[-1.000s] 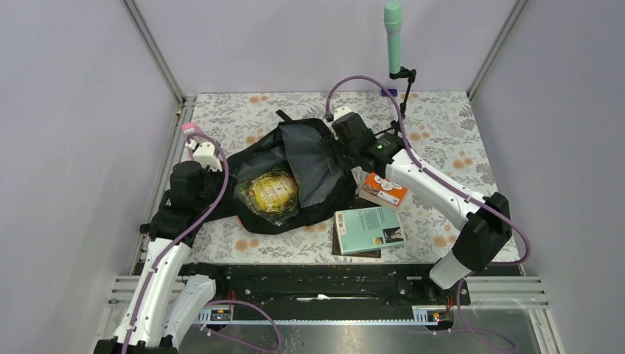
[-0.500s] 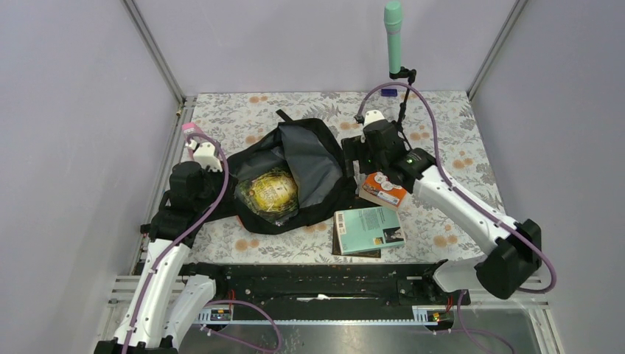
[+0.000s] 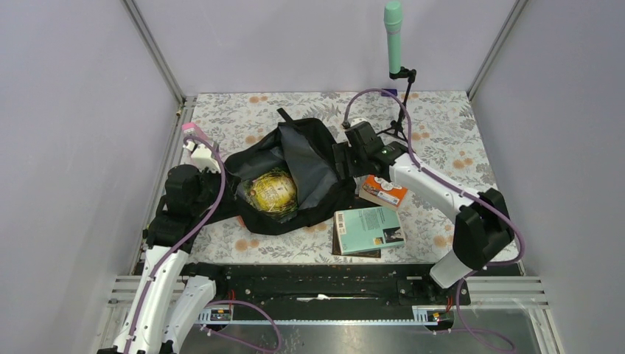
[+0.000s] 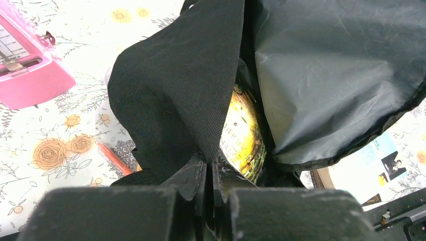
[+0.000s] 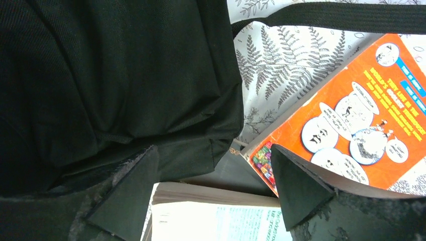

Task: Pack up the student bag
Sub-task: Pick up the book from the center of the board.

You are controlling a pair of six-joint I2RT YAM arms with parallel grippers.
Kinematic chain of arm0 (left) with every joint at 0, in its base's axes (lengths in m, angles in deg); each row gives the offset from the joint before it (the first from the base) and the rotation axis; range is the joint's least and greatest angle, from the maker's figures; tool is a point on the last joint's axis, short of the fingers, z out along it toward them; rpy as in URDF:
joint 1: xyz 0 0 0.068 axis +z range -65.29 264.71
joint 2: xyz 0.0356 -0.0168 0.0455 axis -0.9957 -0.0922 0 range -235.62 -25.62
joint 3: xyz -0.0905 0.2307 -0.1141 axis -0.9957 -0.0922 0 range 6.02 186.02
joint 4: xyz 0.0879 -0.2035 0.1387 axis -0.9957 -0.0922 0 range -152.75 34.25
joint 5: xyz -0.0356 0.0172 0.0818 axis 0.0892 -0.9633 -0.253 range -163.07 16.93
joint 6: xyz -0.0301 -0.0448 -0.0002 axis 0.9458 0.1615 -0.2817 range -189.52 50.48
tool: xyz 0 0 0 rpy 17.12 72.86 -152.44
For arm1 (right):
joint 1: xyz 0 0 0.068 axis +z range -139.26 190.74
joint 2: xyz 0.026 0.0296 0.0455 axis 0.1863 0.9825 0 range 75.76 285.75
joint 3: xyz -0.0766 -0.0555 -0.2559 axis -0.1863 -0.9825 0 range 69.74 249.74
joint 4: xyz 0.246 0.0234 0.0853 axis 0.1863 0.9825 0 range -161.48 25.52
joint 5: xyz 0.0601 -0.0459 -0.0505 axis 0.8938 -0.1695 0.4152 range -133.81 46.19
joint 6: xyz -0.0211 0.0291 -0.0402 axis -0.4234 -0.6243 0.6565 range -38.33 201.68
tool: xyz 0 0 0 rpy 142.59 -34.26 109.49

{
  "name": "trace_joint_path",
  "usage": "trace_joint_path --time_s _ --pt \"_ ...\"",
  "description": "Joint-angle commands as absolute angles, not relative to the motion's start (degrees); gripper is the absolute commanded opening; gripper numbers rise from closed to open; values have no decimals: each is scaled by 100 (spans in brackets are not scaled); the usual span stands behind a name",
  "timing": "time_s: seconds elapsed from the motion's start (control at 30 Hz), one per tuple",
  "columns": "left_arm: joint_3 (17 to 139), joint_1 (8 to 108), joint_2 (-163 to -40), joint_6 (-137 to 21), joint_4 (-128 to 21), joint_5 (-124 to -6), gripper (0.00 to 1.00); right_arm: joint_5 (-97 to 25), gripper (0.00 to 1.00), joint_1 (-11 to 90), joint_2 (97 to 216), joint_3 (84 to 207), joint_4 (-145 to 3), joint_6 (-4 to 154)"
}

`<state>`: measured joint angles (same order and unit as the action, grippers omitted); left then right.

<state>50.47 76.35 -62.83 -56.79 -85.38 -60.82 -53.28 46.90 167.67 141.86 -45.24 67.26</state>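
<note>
The student bag (image 3: 324, 198) lies open in the middle of the table, black with its grey lining (image 3: 306, 158) turned up. A round yellow packet (image 3: 271, 190) sits inside it. My left gripper (image 3: 225, 171) is shut on the bag's black left edge (image 4: 176, 100) and holds it up; the yellow packet (image 4: 243, 133) shows behind the fabric. My right gripper (image 3: 346, 158) is open and empty, hovering over the bag's right side (image 5: 110, 75), next to an orange book (image 5: 361, 120).
The orange book (image 3: 383, 192) lies right of the bag. A teal book (image 3: 368, 228) rests on a dark book in front of it. A pink case (image 3: 193, 130) and a red pen (image 4: 113, 158) lie to the left. A green microphone on a stand (image 3: 393, 37) stands at the back.
My right gripper swung out to the right, away from the bag's top, then came back lower to the bag's right edge. My left arm has drawn back slightly, still holding the fabric.
</note>
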Motion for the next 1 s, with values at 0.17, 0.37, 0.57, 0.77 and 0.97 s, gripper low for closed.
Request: trace_joint_path --time_s 0.17,0.37,0.57,0.77,0.97 --pt "5178 7645 -6112 -5530 -7741 -6072 0 -5676 99 4284 15142 13185 -4460 6441" --pt "5180 7645 -6090 -5462 -7713 -6087 0 -5147 100 3396 14201 12279 -4460 6071" --pt "5338 7645 -6174 -5135 -7735 -6276 0 -4065 100 2083 13569 11189 -5142 5293" --pt "5185 7645 -6040 -5182 -7674 -6469 0 -3444 100 1116 13008 10244 -5900 4490" --pt "5133 7645 -5960 -5218 -7828 -6553 0 -3258 100 933 12990 9536 -6796 3535"
